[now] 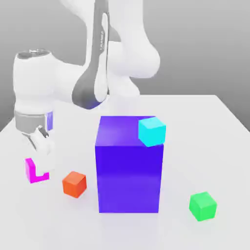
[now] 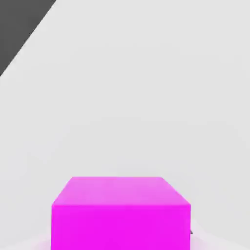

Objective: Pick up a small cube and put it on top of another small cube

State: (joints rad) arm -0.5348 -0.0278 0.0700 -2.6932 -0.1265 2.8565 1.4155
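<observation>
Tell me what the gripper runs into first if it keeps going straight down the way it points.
Almost certainly the white table. The gripper points down, shut on the magenta cube, and that cube looks at or near the tabletop already; the exact gap is unclear.

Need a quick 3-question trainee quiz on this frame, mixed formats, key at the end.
1. True or false: the gripper is shut on the magenta cube.
2. Which small cube sits at the top of the big blue block? A) orange-red B) cyan C) green
3. Fill in: the green cube sits on the table at the block's exterior-view ____ side.

Key: 1 true; 2 B, the cyan cube, not the orange-red cube; 3 right.
</observation>
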